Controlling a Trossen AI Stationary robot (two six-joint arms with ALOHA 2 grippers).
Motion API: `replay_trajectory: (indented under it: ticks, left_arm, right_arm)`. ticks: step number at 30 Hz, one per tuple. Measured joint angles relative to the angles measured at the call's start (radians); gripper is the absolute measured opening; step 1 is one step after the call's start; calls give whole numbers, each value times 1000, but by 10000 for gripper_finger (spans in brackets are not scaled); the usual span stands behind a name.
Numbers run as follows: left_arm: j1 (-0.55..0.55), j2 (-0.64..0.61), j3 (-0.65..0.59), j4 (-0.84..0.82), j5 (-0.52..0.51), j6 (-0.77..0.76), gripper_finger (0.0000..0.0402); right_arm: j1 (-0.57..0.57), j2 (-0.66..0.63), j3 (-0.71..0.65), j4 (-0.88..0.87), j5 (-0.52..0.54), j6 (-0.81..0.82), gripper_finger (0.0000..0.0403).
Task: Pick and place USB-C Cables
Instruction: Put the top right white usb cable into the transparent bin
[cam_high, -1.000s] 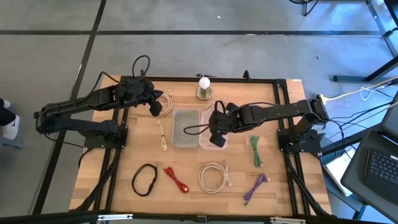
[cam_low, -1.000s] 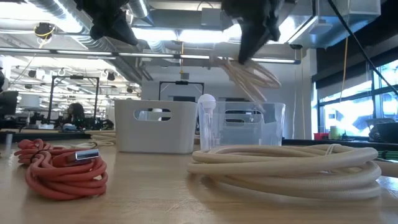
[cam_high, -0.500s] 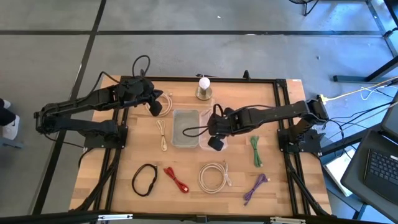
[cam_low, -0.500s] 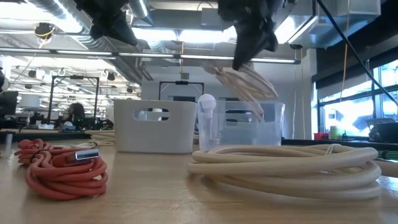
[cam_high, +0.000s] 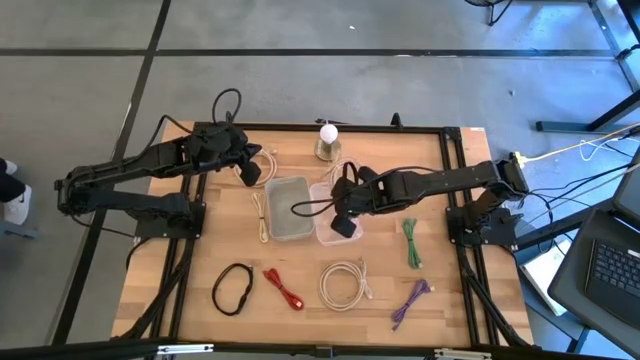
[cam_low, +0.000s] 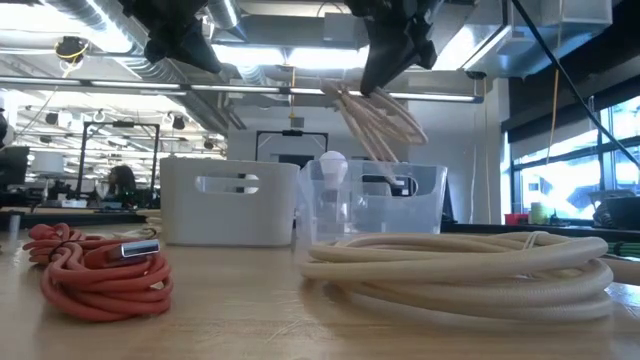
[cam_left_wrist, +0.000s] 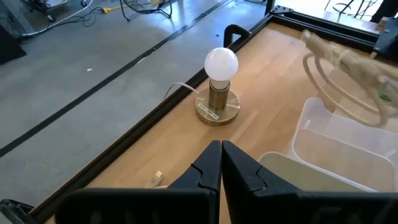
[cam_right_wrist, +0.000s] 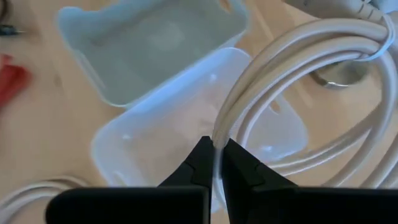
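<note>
**Now our right claw carries a cream cable over the bins**

Now we hold our right claw (cam_right_wrist: 216, 151) above the clear bin (cam_high: 333, 213) near the middle of the table (cam_high: 190, 262). Its fingers are pinched on one strand of a cream cable coil (cam_right_wrist: 292, 93), which hangs in the air over that bin. The white bin (cam_high: 285, 208) stands touching the clear one, at its 9 o'clock side.

Our left claw (cam_left_wrist: 221, 163) waits at 11 o'clock of the table, fingers pressed together with nothing between them, near the lamp ball on its metal base (cam_left_wrist: 220, 87).

On the table lie more cables: a cream coil (cam_high: 343, 283) at 6 o'clock, a red bundle (cam_high: 284, 288) and a black loop (cam_high: 233, 288) toward 7 o'clock, a green bundle (cam_high: 411, 243) at 4 o'clock and a purple bundle (cam_high: 410, 302) at 5 o'clock.
</note>
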Motion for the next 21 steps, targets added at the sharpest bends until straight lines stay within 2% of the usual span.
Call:
replay_trajectory:
  ticks: [6, 11, 21]
  left_arm:
    - [0, 0, 0, 0, 0, 0, 4]
    - [0, 0, 0, 1, 0, 0, 4]
    - [0, 0, 0, 23, 2, 0, 4]
  right_arm:
    - [22, 0, 0, 82, -33, -1, 14]
    - [23, 11, 0, 84, -25, -18, 14]
    - [-10, 149, 0, 93, -76, -108, 14]
